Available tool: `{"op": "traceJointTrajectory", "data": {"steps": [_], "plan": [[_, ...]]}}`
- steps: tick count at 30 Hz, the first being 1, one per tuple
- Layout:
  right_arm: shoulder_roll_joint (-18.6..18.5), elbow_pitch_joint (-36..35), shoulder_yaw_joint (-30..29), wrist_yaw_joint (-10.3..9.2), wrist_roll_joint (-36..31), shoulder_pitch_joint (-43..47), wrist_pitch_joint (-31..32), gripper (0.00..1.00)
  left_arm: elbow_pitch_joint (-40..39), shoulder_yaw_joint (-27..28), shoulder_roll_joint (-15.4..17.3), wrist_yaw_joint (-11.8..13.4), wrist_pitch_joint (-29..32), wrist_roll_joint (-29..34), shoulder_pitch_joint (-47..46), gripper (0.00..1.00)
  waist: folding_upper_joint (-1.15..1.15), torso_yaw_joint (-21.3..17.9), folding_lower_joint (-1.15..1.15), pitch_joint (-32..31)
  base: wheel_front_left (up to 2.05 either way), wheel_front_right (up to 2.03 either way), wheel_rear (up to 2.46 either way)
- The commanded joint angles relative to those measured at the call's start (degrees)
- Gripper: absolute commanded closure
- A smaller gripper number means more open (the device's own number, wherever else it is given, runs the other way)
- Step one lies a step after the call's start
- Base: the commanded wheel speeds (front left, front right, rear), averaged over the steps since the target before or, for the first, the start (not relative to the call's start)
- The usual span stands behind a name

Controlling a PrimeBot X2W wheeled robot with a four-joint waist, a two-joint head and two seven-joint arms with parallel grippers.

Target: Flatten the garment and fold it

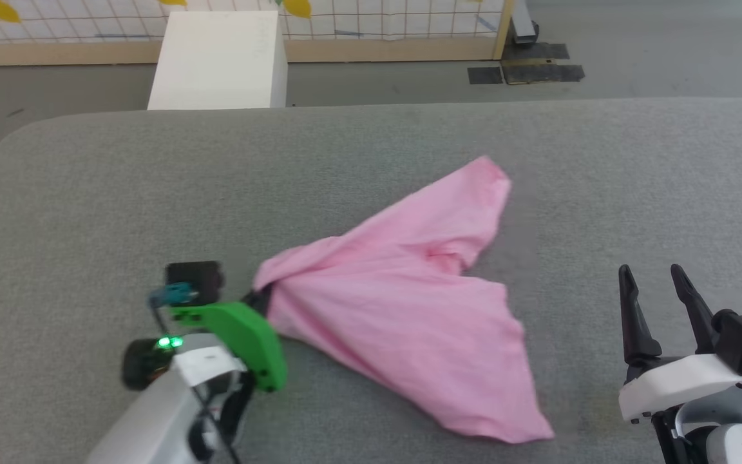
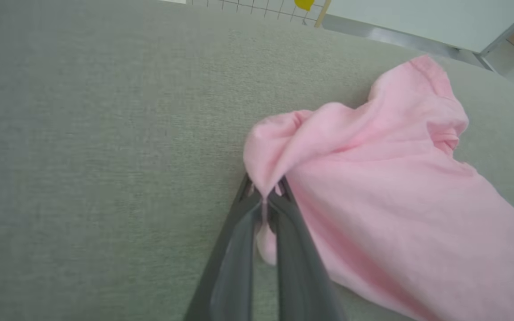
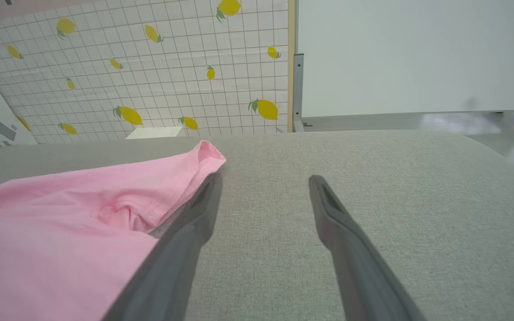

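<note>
The light pink garment (image 1: 403, 303) lies bunched and wrinkled on the grey padded surface (image 1: 87, 193), fanning out to the right from a pinched corner. My left gripper (image 1: 261, 298) is shut on that corner at the garment's left end; in the left wrist view the gripper (image 2: 263, 189) has pink fabric (image 2: 373, 178) squeezed between its tips. My right gripper (image 1: 656, 277) stands open at the lower right, apart from the garment, with nothing between its fingers. In the right wrist view that gripper (image 3: 263, 180) points over bare grey surface, the garment (image 3: 60, 223) lying to its left.
A white box (image 1: 219, 61) stands beyond the surface's far edge. Behind it runs a tiled wall with a lemon pattern (image 3: 150, 67) and a wooden frame (image 1: 505, 29). Dark mats (image 1: 525, 67) lie on the floor at the back right.
</note>
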Motion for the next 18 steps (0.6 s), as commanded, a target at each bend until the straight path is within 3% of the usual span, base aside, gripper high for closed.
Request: {"op": "traceJointTrajectory", "data": {"steps": [1, 4, 5, 6, 13, 18], "plan": [[-0.01, 0.04, 0.19, -0.1, 0.3, -0.67, -0.27, 0.0, -2.13, 1.05, 2.15, 1.57, 0.86, -0.03, 1.74, 1.0, 0.0, 1.1, 0.0, -0.34, 0.0, 0.0, 0.0], [-0.01, 0.05, 0.74, -0.1, 0.33, -0.7, -0.16, 0.0, -6.37, 2.97, 5.31, 4.37, 2.54, -0.75, 4.53, 1.0, 0.0, 1.85, 0.0, -0.34, 0.0, 0.0, 0.0], [-0.01, 0.09, 1.1, -0.1, 0.37, -0.76, -0.04, 0.0, -7.6, 3.45, 5.86, 4.9, 2.88, -1.25, 5.56, 0.7, 0.0, 2.0, 0.0, -0.29, 0.0, 0.0, 0.0], [-0.01, 0.13, 1.44, -0.1, 0.42, -0.85, 0.09, 0.0, -8.35, 3.78, 6.16, 5.42, 2.88, -1.44, 6.3, 0.02, 0.0, 2.09, 0.0, -0.21, 0.0, 0.0, 0.0], [-0.01, -0.23, 6.18, -0.1, -1.2, -2.12, 0.99, 0.0, -10.94, 6.73, 4.42, 5.55, -3.53, -3.85, 12.12, 0.0, 0.0, 2.39, 0.0, 0.42, 0.0, 0.0, 0.0], [-0.01, 0.15, 11.75, -0.1, -3.73, -4.11, 2.15, 0.0, -10.81, 9.04, 3.77, 4.44, -14.97, -0.93, 14.42, 0.0, 0.0, 3.9, 0.0, 1.32, 0.0, 0.0, 0.0]]}}
